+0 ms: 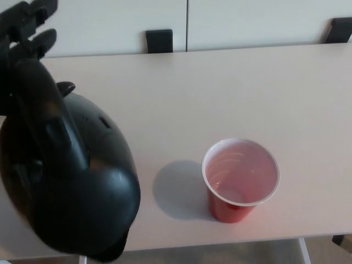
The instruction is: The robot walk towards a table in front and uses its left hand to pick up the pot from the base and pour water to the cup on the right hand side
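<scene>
A large black pot fills the lower left of the head view, held up above the table and close to the camera. Its handle runs up toward the top left, where my left hand is shut on it. The spout points down toward the table's front edge. A red cup with a white rim stands upright on the table to the right of the pot, apart from it, and looks pale inside. My right hand is out of sight.
The pale table stretches to the right and back. Its front edge runs along the bottom of the picture. Two small dark fittings sit behind the far edge against a light wall.
</scene>
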Tool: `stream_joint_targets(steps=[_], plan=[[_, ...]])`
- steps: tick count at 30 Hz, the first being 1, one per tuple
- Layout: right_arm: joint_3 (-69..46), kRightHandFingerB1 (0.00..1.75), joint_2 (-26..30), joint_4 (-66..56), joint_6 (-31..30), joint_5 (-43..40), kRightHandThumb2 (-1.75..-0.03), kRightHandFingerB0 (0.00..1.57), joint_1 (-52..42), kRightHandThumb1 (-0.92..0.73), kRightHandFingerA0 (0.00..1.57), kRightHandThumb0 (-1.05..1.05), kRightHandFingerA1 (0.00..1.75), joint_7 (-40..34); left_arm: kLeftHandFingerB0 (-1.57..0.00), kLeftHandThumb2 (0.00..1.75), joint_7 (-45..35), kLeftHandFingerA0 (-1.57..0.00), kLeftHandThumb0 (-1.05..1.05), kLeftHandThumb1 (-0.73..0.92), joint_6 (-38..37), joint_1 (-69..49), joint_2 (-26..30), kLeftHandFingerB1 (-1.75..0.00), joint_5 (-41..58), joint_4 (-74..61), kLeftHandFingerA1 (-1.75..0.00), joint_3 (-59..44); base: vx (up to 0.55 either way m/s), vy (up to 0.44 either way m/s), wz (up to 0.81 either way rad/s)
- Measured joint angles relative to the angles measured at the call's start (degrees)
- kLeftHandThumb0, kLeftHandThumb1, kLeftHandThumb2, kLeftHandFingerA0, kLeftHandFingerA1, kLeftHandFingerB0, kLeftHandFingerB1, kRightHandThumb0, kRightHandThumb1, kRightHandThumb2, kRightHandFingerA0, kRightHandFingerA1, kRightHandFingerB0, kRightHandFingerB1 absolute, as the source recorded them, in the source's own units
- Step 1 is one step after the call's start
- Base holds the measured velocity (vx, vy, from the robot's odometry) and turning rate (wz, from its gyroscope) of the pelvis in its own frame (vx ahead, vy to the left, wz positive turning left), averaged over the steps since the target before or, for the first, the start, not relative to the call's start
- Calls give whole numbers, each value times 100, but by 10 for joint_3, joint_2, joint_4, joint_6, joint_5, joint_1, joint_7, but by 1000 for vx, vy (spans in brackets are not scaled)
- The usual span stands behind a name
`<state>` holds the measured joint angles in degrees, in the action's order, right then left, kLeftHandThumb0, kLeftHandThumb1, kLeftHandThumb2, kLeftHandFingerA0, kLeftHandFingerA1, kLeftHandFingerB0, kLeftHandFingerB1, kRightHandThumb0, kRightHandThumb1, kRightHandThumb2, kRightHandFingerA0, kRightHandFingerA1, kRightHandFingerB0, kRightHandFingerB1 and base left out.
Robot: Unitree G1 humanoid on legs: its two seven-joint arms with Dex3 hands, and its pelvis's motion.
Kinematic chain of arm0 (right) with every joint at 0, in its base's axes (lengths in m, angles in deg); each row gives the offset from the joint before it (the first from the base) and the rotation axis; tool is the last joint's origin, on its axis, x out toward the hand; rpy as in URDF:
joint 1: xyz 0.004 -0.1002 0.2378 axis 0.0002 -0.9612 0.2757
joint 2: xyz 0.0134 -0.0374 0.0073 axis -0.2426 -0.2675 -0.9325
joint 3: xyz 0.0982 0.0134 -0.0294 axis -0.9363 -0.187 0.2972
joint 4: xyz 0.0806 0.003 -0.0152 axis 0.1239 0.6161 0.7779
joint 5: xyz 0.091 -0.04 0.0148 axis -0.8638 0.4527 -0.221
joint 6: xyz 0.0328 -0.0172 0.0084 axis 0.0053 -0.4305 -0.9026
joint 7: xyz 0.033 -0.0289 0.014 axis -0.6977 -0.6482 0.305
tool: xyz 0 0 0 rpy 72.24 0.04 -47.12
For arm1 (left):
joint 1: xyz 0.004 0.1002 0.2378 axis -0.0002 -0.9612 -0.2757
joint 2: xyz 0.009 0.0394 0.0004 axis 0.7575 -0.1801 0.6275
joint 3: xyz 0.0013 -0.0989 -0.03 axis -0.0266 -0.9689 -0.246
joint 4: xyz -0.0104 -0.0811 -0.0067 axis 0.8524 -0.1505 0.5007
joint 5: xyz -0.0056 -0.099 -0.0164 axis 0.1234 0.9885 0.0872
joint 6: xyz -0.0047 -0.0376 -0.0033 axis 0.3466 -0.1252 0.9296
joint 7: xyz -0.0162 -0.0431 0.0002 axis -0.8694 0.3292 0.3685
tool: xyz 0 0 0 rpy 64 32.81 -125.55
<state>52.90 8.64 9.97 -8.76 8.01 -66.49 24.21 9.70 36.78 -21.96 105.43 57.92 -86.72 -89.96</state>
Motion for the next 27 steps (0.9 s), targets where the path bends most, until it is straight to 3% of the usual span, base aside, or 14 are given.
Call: stream_joint_targets(steps=[1, 2, 3, 4, 5, 6, 7, 9, 10, 11, 12, 27], plan=[[0, 51, 0, 0, 0, 0, -57, 35, 0, -59, 29, -37, 44, 0, -62, 58, 7, -73, -19, 59, -1, 2, -11, -118, -4, 2, -104, 1, 0, 0, 0], [0, 55, 0, 0, 0, 0, -74, 32, 1, -50, 27, -44, 51, 0, -58, 56, 17, -74, -6, 68, -2, 5, -28, -175, -9, 3, -175, 2, 0, 0, 0], [0, 55, 0, 0, 0, 0, -74, 32, 2, -50, 27, -44, 51, 0, -58, 56, 25, -74, -6, 68, -3, 8, -39, -175, -12, 3, -175, 2, 0, 0, 0], [0, 50, 0, 0, 0, 0, -57, 35, 2, -59, 29, -36, 44, 0, -59, 55, 31, -74, -8, 70, -3, 10, -47, -175, -14, 3, -175, 2, 0, 0, 0], [0, 56, 0, 0, 0, 0, -74, 33, 3, -49, 27, -45, 51, 0, -54, 56, 42, -72, -10, 70, -3, 13, -60, -175, -19, 2, -175, 2, 0, 0, 0], [0, 56, 0, 0, 0, 0, -74, 33, 3, -49, 27, -45, 51, -1, -54, 56, 52, -72, -10, 70, -3, 16, -73, -175, -22, 2, -175, 1, 0, 0, 0], [0, 50, 0, 1, 0, 0, -58, 35, 4, -60, 28, -37, 43, -1, -56, 56, 60, -74, -10, 70, -1, 18, -87, -175, -22, 2, -175, -5, 0, 0, 0], [0, 49, 0, 2, 0, 0, -58, 34, 5, -61, 27, -37, 43, -1, -56, 58, 76, -79, -12, 69, 8, 23, -119, -173, -17, 2, -175, -20, 0, 0, 0], [0, 49, 0, 2, 0, 0, -57, 34, 5, -61, 27, -38, 43, -1, -90, 80, 88, -114, -21, 56, 16, 28, -138, -133, -12, 0, -148, -32, 0, 0, 0], [0, 49, 0, 2, 0, 0, -57, 34, 5, -61, 28, -38, 43, -1, -87, 80, 94, -114, -23, 56, 22, 31, -147, -132, -8, -1, -148, -39, 0, 0, 0], [1, 54, 0, 2, 0, 0, -74, 31, 5, -51, 27, -45, 51, -1, -57, 58, 106, -79, -14, 72, 35, 37, -166, -175, 1, -4, -175, -55, 0, 0, 0], [1, 55, -1, 8, -1, 0, -74, 31, 6, -51, 28, -44, 51, -1, -43, 55, 242, -75, -7, 68, 167, 125, -289, -175, 87, 5, -175, -208, 0, 0, 0]])
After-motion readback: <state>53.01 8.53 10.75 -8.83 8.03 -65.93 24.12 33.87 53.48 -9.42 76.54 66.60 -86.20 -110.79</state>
